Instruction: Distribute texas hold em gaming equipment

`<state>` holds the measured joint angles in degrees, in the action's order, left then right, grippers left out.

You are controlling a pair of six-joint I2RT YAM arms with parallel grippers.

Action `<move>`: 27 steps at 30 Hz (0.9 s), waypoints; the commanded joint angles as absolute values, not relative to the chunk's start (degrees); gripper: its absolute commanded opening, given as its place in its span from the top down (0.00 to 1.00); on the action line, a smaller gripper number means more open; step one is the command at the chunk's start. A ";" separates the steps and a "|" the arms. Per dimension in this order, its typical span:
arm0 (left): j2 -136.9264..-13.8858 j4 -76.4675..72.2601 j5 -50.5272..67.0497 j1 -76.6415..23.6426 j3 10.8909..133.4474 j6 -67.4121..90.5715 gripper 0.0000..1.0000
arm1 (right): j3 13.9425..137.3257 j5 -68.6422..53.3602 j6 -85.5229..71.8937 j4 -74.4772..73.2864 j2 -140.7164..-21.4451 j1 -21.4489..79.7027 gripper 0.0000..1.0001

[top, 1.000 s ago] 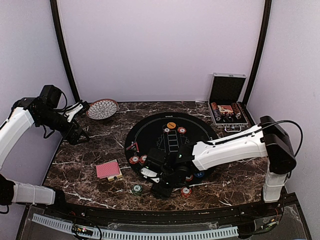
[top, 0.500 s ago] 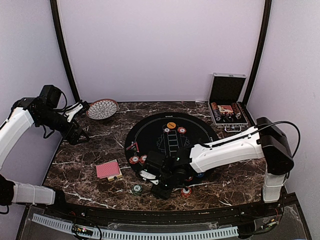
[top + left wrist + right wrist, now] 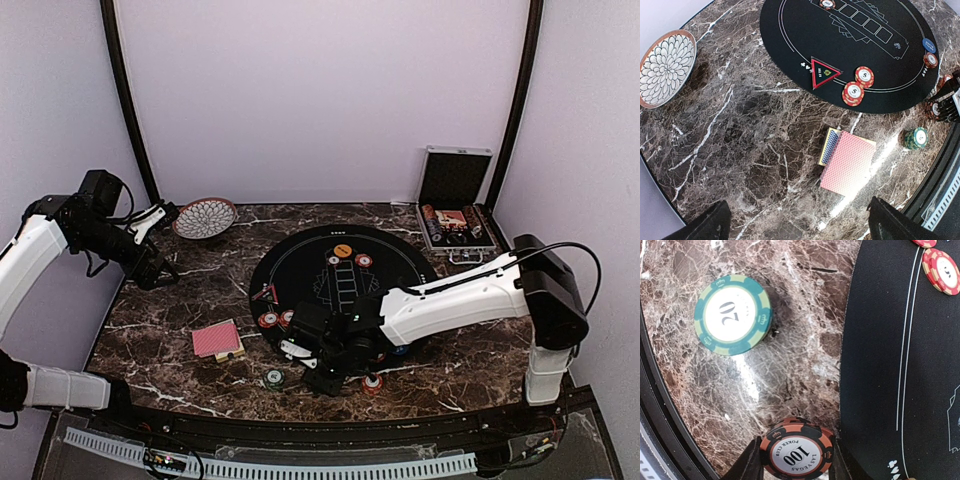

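Observation:
A short stack of orange-and-black poker chips [image 3: 796, 452], marked 100, sits on the marble just in front of the black mat's edge. My right gripper [image 3: 795, 462] is low at the table's front [image 3: 326, 377], its fingers pressed against both sides of that stack. A green chip stack [image 3: 733, 314] marked 20 lies apart to the left [image 3: 273, 377]. The red-backed card deck [image 3: 847, 162] rests beside a blue-and-yellow card box [image 3: 829, 146]. My left gripper [image 3: 797, 227] hangs wide open and empty at the far left [image 3: 152, 266].
The round black mat [image 3: 300, 250] carries red chips [image 3: 859, 85], a red triangular marker [image 3: 824, 73] and more chips at its far side. A red chip [image 3: 372, 383] lies by the front edge. A patterned bowl [image 3: 204, 217] and an open silver case [image 3: 455, 215] stand at the back.
The right gripper's fingers have narrowed onto the orange chip stack, and the arm has edged slightly left. The left arm has not moved.

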<state>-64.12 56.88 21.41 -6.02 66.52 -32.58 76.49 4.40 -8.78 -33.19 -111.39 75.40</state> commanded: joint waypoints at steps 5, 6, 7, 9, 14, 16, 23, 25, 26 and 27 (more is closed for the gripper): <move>-63.28 57.83 21.54 -6.15 67.15 -32.61 0.01 | 78.08 6.76 -8.93 -33.31 -107.69 76.13 0.76; -63.28 57.83 21.54 -6.15 67.15 -32.56 0.01 | 78.27 6.72 -8.91 -33.52 -107.42 76.15 0.76; -63.28 57.83 21.60 -6.15 67.15 -32.54 0.01 | 78.43 6.65 -8.88 -33.75 -107.33 76.18 0.76; -63.36 57.77 21.63 -6.15 67.15 -32.52 0.01 | 78.57 6.66 -8.92 -34.04 -106.99 76.20 0.76; -63.37 57.83 21.53 -6.15 67.23 -32.52 0.01 | 79.37 7.96 -8.72 -34.24 -106.78 75.73 0.78; -63.33 57.83 21.58 -6.17 67.24 -32.52 0.01 | 80.63 8.08 -8.91 -34.42 -107.30 74.96 0.78; -63.37 57.79 21.54 -6.20 67.24 -32.39 0.01 | 86.83 8.15 -9.02 -34.09 -112.70 70.51 0.80; -63.37 57.89 21.61 -6.17 67.27 -32.36 0.01 | 88.40 7.62 -8.78 -33.06 -114.43 69.63 0.80; -63.33 57.91 21.57 -6.16 67.16 -32.35 0.01 | 89.21 7.28 -8.65 -32.71 -115.29 69.23 0.81; -63.29 57.92 21.55 -6.15 67.11 -32.41 0.01 | 89.98 7.14 -8.50 -32.39 -116.19 68.91 0.81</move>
